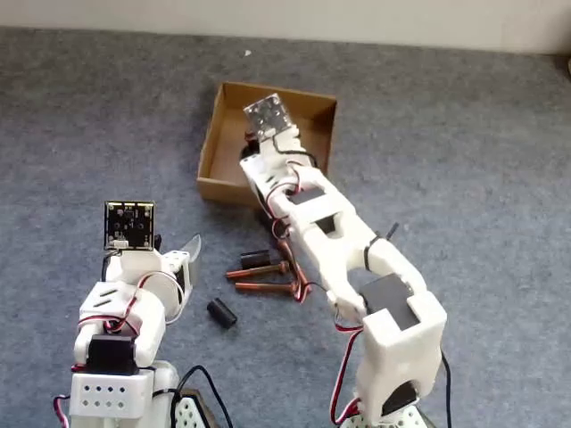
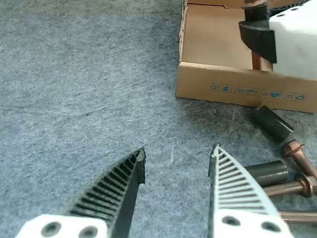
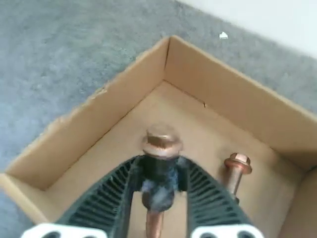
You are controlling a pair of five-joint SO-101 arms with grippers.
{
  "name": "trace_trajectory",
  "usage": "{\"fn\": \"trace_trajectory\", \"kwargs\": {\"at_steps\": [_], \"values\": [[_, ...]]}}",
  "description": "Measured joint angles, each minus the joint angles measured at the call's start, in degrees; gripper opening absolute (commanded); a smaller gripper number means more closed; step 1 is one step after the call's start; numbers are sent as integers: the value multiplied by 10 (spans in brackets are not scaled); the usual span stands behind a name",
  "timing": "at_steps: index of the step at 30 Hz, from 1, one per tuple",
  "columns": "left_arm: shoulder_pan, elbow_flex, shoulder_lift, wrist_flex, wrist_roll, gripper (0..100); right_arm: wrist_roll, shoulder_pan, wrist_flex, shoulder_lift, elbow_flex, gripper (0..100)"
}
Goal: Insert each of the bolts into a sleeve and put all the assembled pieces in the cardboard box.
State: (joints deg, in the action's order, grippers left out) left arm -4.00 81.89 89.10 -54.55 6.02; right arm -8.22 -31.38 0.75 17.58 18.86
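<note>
My right gripper [image 3: 158, 186] hangs over the open cardboard box [image 3: 94, 124], shut on a copper bolt seated in a black sleeve [image 3: 159, 171]. Another assembled bolt [image 3: 237, 171] lies on the box floor beside it. In the high view that arm [image 1: 256, 147] stretches across to the box [image 1: 214, 147]. My left gripper [image 2: 178, 156] stands open just above the carpet with nothing between its fingers. Beside it lie a loose black sleeve [image 2: 267, 172] and copper bolts [image 2: 292, 187]; a second sleeve [image 2: 271, 123] rests against the box wall [image 2: 233, 89].
In the high view, two bolts [image 1: 259, 270] and a sleeve [image 1: 257, 259] lie between the arms under the right arm. One more sleeve [image 1: 221, 313] sits nearer the left arm's base. Grey carpet spreads open to the left and far side.
</note>
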Motion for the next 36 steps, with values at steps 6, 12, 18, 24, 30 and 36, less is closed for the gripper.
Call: {"fn": "trace_trajectory", "kwargs": {"at_steps": [6, 12, 18, 24, 30, 36], "values": [[-36, 0, 0, 8, 0, 223, 61, 2, 192, -64, -62, 146], [-120, 0, 0, 43, 0, 223, 65, -3, 407, -178, -77, 146], [-178, 0, 0, 62, 42, 223, 65, -70, 574, -261, -74, 146], [-194, 0, 0, 72, 59, 223, 65, -171, 605, -268, 8, 146], [-195, 0, 0, 72, 59, 223, 65, -251, 603, -268, 55, 146], [-195, 0, 0, 72, 59, 223, 67, -288, 543, -230, 97, 146]]}}
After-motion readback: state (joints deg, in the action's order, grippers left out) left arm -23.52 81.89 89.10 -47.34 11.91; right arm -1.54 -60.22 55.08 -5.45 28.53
